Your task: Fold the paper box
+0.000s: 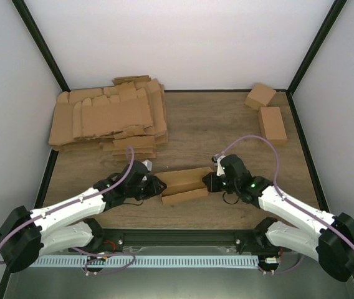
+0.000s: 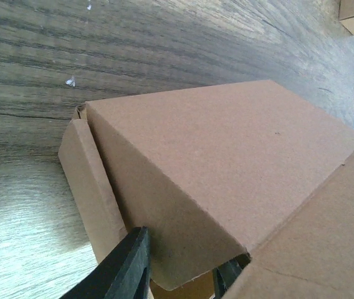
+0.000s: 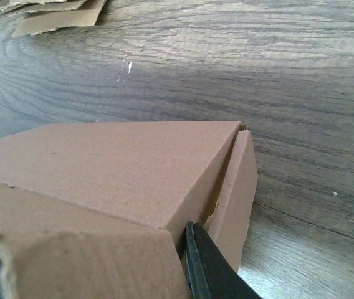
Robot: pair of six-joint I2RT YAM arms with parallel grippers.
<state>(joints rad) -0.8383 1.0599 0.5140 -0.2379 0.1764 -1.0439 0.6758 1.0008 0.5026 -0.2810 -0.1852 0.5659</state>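
Observation:
The paper box [image 1: 185,185] is a shallow brown cardboard tray lying crosswise at the near middle of the table. My left gripper [image 1: 158,185] is at its left end. In the left wrist view its two black fingers [image 2: 127,268] stand on either side of an end flap of the box [image 2: 227,156], part open. My right gripper [image 1: 209,181] is at the right end. In the right wrist view one of its fingers [image 3: 211,274] is wedged between the box's wall [image 3: 121,168] and an outer flap; the other finger is hidden behind cardboard.
A big pile of flat cardboard blanks [image 1: 108,118] lies at the back left. Two finished small boxes [image 1: 260,96] [image 1: 272,124] stand at the back right. Black frame posts and white walls close in the table's sides and back.

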